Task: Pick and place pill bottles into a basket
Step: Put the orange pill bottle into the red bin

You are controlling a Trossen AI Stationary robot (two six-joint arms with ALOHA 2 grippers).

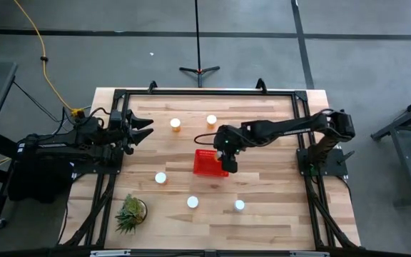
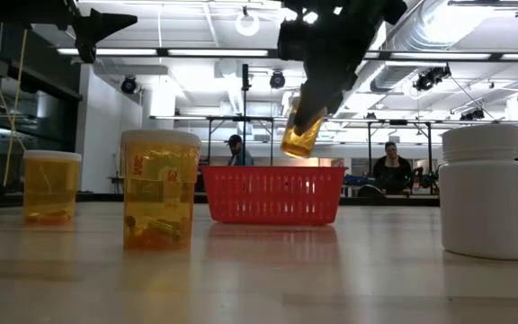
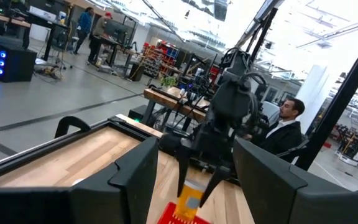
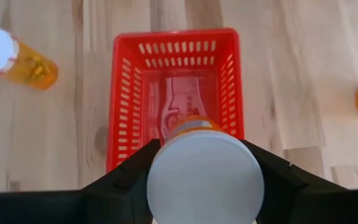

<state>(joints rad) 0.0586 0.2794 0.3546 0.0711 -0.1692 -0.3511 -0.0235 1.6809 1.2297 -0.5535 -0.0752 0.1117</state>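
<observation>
The right pincer (image 1: 228, 163) is hanging over the red basket (image 1: 207, 163), clenched on one pill bottle (image 2: 301, 131) held above the rim, white cap (image 4: 205, 177) uppermost. Directly below it the slotted plastic basket is sitting on the pale wooden desk (image 1: 262, 214). Five more bottles (image 1: 160, 178) are standing scattered around it, none blocking the way down. A spiky green plant (image 1: 130, 213) is sitting well off. The left pincer (image 1: 145, 129) is waiting spread apart at the desk's edge.

Held pill bottle (image 4: 205, 177) hides right end effector (image 4: 205, 186) fingertips.
</observation>
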